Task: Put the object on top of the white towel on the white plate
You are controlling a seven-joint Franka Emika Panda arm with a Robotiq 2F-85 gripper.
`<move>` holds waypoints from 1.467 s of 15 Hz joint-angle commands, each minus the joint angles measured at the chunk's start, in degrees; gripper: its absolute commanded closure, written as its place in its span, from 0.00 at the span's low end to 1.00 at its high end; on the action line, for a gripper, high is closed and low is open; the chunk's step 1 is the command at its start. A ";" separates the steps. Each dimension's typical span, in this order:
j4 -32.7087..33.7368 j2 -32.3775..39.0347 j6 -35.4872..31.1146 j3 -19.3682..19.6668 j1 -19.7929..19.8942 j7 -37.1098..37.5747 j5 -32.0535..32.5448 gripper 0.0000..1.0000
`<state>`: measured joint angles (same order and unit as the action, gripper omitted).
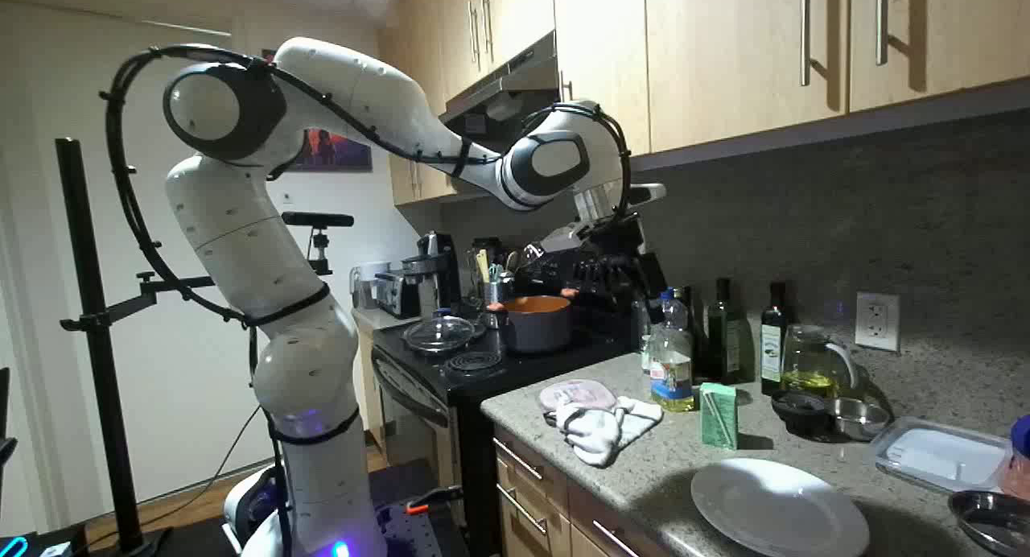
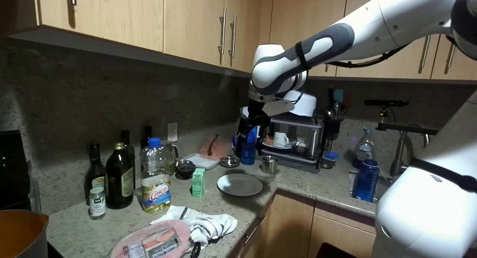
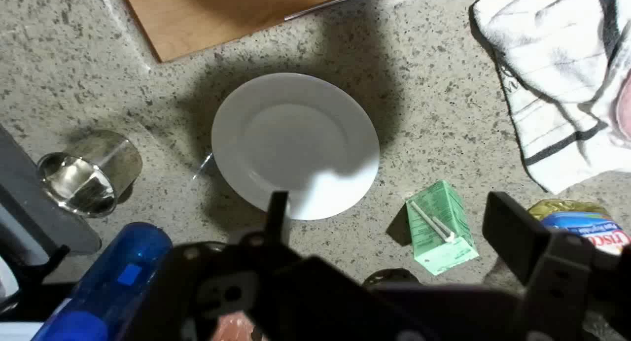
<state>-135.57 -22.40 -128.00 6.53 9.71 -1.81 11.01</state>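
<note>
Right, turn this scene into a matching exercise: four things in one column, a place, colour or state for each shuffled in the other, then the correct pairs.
Things
1. White plate
2. White towel
3. Smithfield package
4. Gripper

Places, colours, states
A. Open, holding nothing
B. Pink, with a printed label
C. On the counter, between the green carton and the metal cup
D. Rumpled, with dark stripes

Pairs
1-C
2-D
3-B
4-A
</note>
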 commanded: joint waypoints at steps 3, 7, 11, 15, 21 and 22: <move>1.10 0.46 -0.05 0.50 -1.69 -3.48 -1.07 0.00; 2.86 0.53 0.15 1.37 -5.94 -13.60 -4.71 0.00; 4.22 0.59 2.19 3.94 -10.54 -28.04 -11.14 0.00; 5.21 0.73 5.83 7.07 -14.11 -42.38 -17.78 0.00; 4.44 0.23 8.59 6.22 -12.51 -47.75 -19.64 0.00; 4.42 0.23 8.59 6.22 -12.51 -47.75 -19.64 0.00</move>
<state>-131.24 -22.30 -119.56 13.80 -3.99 -49.19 -8.13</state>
